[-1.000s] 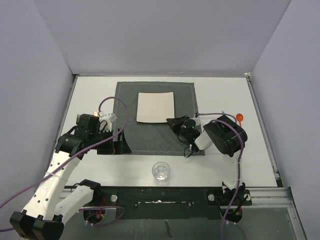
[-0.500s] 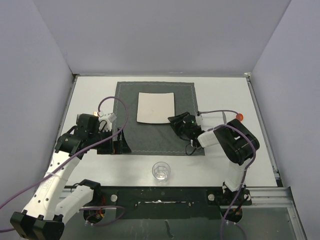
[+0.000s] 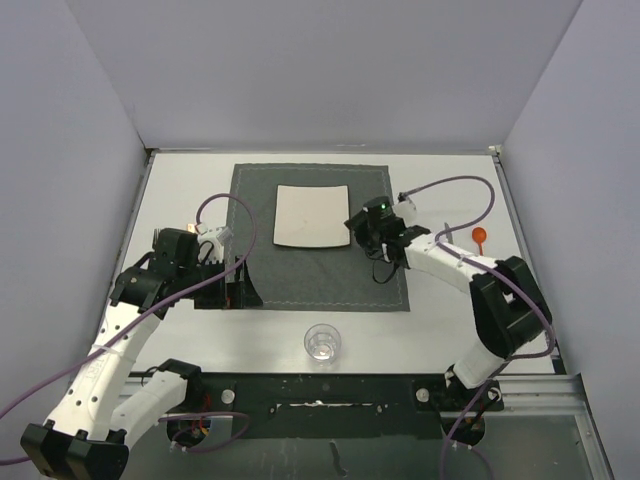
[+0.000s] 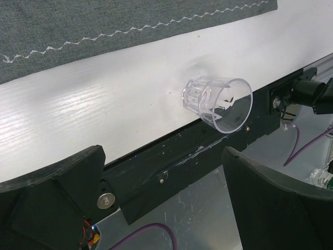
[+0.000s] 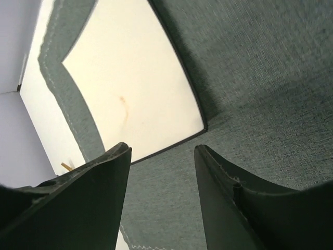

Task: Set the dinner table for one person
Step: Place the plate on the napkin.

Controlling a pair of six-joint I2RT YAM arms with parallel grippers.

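Note:
The dinner table (image 3: 180, 190) is a large white top with a dark grey placemat (image 3: 320, 275) on it. A small white square plate (image 3: 311, 214) lies on the placemat's far half; the right wrist view shows it too (image 5: 135, 88). A clear glass (image 3: 322, 342) stands upright near the table's front edge, also in the left wrist view (image 4: 218, 103). My right gripper (image 3: 358, 224) is open and empty, just right of the plate's near right corner. My left gripper (image 3: 238, 290) is open and empty at the placemat's near left corner.
An orange-headed utensil (image 3: 478, 238) lies on the table at the right, partly behind my right arm's cable. A black rail (image 3: 330, 385) runs along the table's front edge. Grey walls close in the sides and back.
My right arm has stretched out and its gripper has moved up the placemat toward the plate's right edge. The left arm has not moved.

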